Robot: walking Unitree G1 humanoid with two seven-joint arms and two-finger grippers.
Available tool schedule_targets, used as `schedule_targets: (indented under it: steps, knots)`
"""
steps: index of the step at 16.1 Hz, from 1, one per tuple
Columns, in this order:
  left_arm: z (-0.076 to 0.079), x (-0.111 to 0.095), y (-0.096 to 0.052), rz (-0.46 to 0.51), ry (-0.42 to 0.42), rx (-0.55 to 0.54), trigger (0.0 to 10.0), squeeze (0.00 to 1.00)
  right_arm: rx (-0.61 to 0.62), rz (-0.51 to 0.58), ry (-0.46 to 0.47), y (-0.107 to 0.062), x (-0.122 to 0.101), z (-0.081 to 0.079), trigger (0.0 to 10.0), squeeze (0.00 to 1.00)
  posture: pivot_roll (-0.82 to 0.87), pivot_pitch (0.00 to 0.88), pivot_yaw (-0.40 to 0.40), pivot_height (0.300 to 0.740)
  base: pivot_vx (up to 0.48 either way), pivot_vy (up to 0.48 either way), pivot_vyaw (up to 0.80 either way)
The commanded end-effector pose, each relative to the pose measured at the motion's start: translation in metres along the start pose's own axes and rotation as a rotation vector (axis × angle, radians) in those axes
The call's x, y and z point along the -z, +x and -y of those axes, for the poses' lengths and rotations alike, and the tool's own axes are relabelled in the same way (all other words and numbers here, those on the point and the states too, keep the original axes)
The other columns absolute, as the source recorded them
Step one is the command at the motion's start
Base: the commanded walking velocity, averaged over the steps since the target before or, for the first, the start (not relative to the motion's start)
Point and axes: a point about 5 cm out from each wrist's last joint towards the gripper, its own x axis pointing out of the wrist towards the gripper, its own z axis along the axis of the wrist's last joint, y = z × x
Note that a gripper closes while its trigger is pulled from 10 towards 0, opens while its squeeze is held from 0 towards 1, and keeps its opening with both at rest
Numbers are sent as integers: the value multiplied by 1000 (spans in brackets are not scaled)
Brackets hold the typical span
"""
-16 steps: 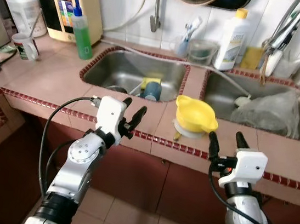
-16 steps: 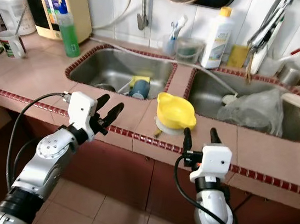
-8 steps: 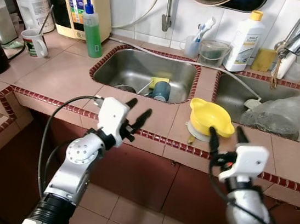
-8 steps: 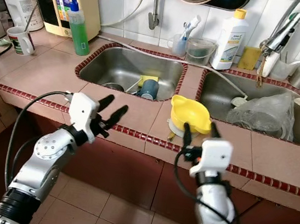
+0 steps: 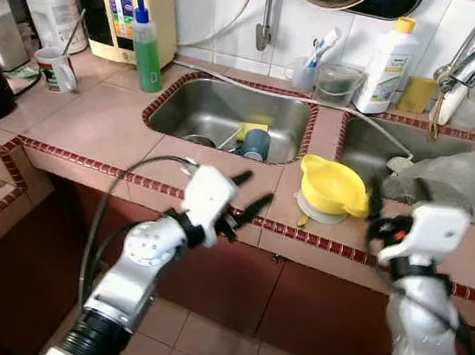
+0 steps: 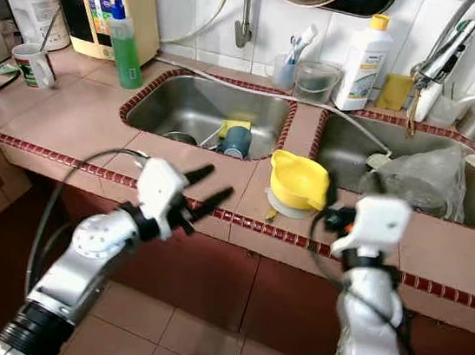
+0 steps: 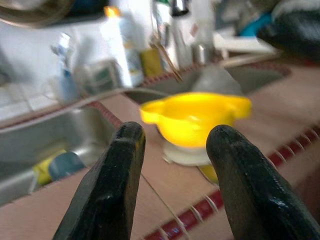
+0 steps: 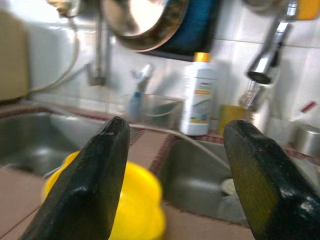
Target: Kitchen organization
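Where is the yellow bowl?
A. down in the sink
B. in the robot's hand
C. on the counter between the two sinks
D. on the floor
C: the yellow bowl sits on the counter between both sinks, with both grippers open and empty.

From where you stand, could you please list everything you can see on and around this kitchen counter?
yellow bowl: 1, yellow, upside up on a white lid on the counter strip between the two sinks
left sink: 1, steel, holds a blue cup and a yellow sponge
right sink: 1, steel, holds a clear plastic bag
green bottle: 1, green with blue cap, behind left sink's left corner
white bottle: 1, white with yellow cap, against the wall
mug: 1, white, far left counter
clear tub: 1, by the wall
left gripper: open, at counter edge
right gripper: open, right of the bowl
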Motion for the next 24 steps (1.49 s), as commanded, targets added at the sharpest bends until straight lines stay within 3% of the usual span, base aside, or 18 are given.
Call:
schedule_targets:
  steps: [1, 7, 9, 12, 13, 14, 16, 18, 24]
  knots:
    - [5, -6, 7, -12, 21, 25, 10000, 0, 53, -17, 29, 6, -1, 8, 10000, 0, -113, 25, 61, 740, 0, 0, 0]
    - [16, -10, 20, -38, -27, 38, 10000, 0, 91, -18, 75, 21, -11, 20, 10000, 0, -118, 32, 72, 740, 0, 0, 0]
    - [17, -9, 22, -62, -28, 25, 10000, 0, 78, -15, 125, 24, -14, 22, 10000, 1000, -116, 34, 71, 740, 0, 0, 0]
    - [14, -14, 24, -31, -2, 1, 10000, 0, 69, -3, 100, 27, -16, 22, 10000, 1000, -114, 34, 70, 740, 0, 0, 0]
    - [11, -16, 23, -22, -8, -8, 10000, 0, 52, 29, 40, 26, -20, 19, 10000, 1000, -113, 33, 69, 740, 0, 0, 0]
    - [10, -18, 22, -6, 0, -8, 10000, 0, -22, 89, 40, 22, -27, 9, 10000, 0, -112, 31, 68, 740, 0, 0, 0]
    - [7, -21, 20, 28, -28, -27, 10000, 0, -71, 134, 35, 16, -32, -1, 10000, 0, -111, 31, 67, 740, 0, 0, 0]
    - [-1, -25, 18, 64, 7, -61, 10000, 0, -126, 157, -36, 7, -31, -15, 10000, 0, -112, 30, 67, 740, 0, 0, 0]
    - [-8, -28, 17, 93, -10, -72, 10000, 0, -117, 139, 12, 1, -26, -18, 10000, 0, -121, 18, 74, 740, 0, -382, 0]
